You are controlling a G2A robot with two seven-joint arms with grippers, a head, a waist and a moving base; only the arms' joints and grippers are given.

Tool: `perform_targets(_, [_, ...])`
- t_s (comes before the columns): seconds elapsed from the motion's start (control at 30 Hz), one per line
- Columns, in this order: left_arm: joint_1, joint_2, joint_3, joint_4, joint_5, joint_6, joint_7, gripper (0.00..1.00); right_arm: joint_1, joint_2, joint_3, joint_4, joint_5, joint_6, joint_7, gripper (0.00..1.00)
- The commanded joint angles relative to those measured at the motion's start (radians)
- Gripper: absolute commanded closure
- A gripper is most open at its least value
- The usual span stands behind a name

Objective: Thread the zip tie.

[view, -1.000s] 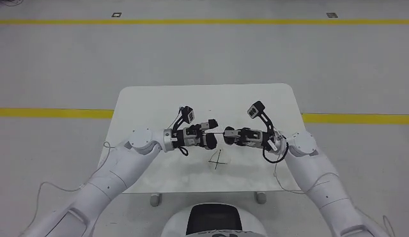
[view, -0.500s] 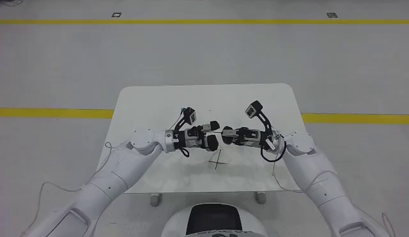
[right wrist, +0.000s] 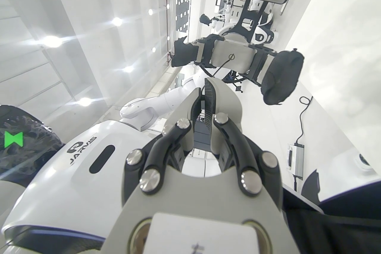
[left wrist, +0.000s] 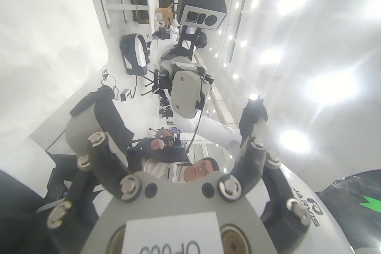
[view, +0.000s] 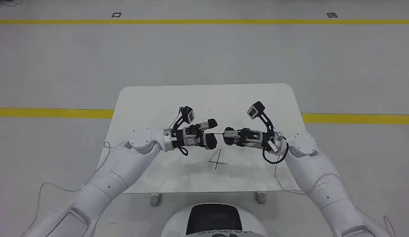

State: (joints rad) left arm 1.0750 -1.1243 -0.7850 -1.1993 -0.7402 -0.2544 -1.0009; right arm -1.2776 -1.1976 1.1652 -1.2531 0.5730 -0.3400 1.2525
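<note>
White, round-cornered table (view: 268, 96): the reference for every entry below. Left gripper (view: 209, 138), grey with black-padded fingers (left wrist: 99, 106): held above the table's middle and pointing at its partner; fingers spread wide, released, clasping nothing. Right gripper (view: 229, 135), same make: above the table's middle, just beside the left gripper and facing it; fingers (right wrist: 208, 94) pressed together, clenched, judged to be pinching one end of the strap. Thin dark zip tie (view: 219, 135): lifted off the table, running straight from the right gripper toward the left gripper's open jaws. Black cross mark (view: 217, 161): on the table top, nearer its robot-side edge than the grippers are. Progress, as a judgement: the zip tie is picked up and presented. No loop shows and the head is too small to make out, so threading the tail through the head and drawing it snug appear still to do. Change: against half a second ago, both grippers sit slightly farther from each other; against one second ago, the pose is all but the same.
</note>
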Motion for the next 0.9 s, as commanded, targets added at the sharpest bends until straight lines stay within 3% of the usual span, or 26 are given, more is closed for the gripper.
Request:
perform_targets(0.0, [0.001, -0.001, 0.0, -0.001, 0.001, 0.001, -0.002, 0.0, 0.0, 0.0, -0.002, -0.002, 0.0, 0.0, -0.001, 1.0])
perform_targets(0.47, [0.001, -0.005, -0.001, -0.001, 0.005, 0.007, -0.007, 0.0, 0.019, -0.001, -0.025, 0.015, 0.011, 0.0, -0.002, 1.0])
perform_targets(0.87, [0.002, -0.009, -0.007, 0.008, 0.002, 0.007, -0.008, 0.0, 0.001, 0.006, -0.009, -0.009, 0.011, 0.0, 0.006, 1.0])
